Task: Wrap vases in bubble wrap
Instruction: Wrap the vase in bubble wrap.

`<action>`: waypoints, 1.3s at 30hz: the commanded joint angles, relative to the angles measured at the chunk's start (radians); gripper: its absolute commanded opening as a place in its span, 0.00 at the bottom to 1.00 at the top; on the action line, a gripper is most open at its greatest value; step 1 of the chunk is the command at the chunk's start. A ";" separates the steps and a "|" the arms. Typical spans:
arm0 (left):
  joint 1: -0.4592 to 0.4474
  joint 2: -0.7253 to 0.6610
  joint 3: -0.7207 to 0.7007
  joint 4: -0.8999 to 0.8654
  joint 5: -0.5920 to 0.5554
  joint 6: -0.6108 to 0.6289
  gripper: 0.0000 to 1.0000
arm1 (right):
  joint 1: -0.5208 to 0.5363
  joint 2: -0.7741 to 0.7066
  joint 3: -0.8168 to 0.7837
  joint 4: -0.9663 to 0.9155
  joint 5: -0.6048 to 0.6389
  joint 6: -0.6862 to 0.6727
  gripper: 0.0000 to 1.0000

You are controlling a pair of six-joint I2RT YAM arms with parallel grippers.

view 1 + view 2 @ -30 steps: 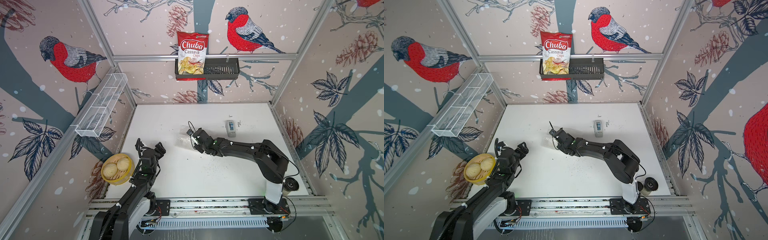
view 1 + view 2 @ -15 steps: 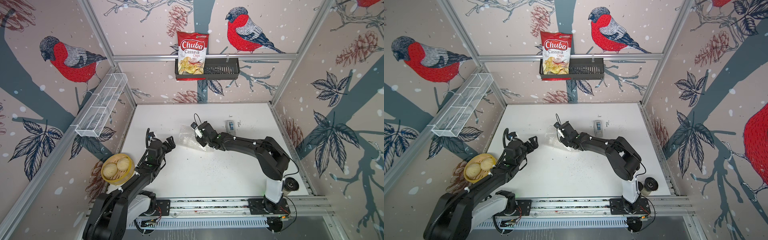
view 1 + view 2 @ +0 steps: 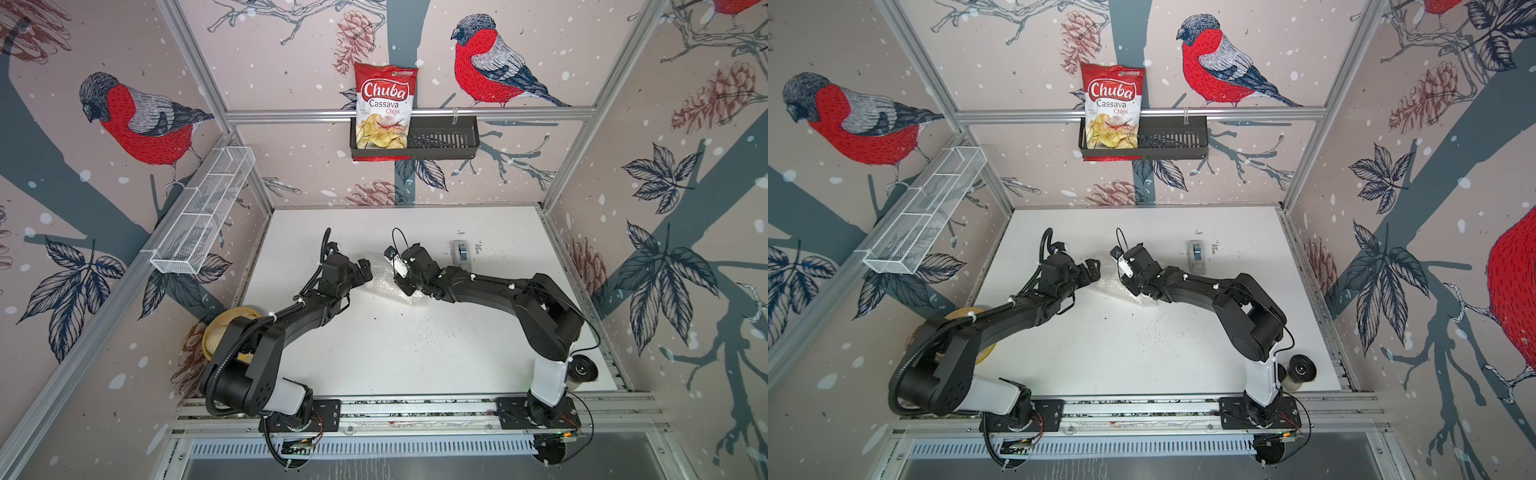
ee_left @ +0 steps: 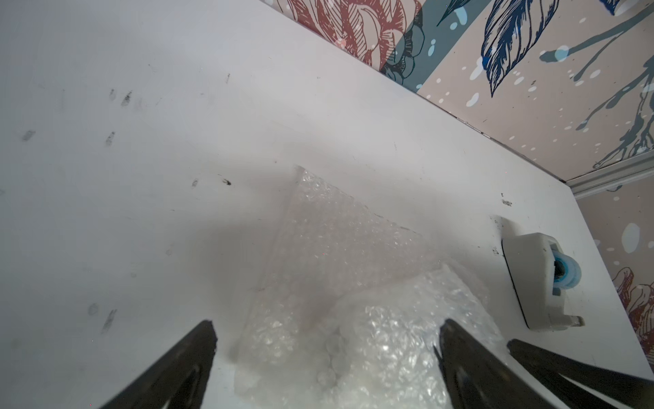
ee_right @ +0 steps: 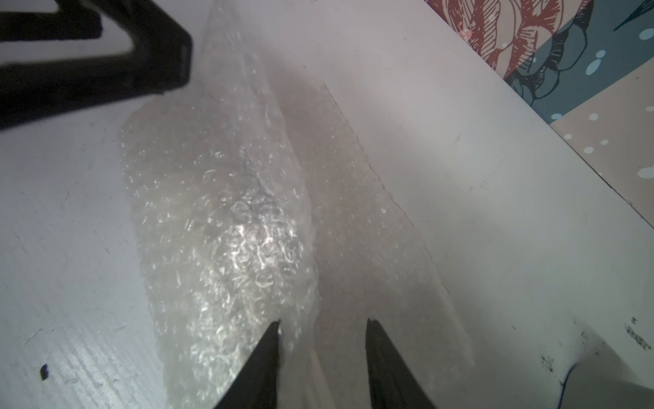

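You have the bubble wrap (image 3: pixel 380 286) lying bunched on the table (image 3: pixel 415 357), its long axis running between your 2 arms, with the left gripper (image 4: pixel 327 324) gaping wide at one end and the right gripper (image 5: pixel 322 322) half-parted over the fold, grip unclear.

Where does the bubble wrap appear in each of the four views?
Both top views: bubble wrap lies mid-table.
Left wrist: just ahead of the open left gripper, bubble wrap.
Right wrist: ahead of the right gripper, bubble wrap.
Shared landmark: tape dispenser, only partly visible in right wrist view.
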 commanded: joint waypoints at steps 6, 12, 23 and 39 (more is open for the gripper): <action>0.000 0.146 0.127 -0.059 0.023 0.008 0.97 | -0.007 -0.048 -0.017 0.026 -0.006 -0.002 0.42; 0.000 0.276 0.248 -0.176 0.017 0.015 0.96 | -0.023 -0.169 -0.070 0.002 0.066 0.025 0.44; 0.000 0.349 0.318 -0.288 -0.033 0.008 0.95 | 0.104 -0.216 -0.165 0.014 -0.082 0.037 0.73; 0.008 0.335 0.329 -0.329 -0.063 0.007 0.95 | 0.045 -0.018 -0.064 0.000 -0.079 -0.060 0.99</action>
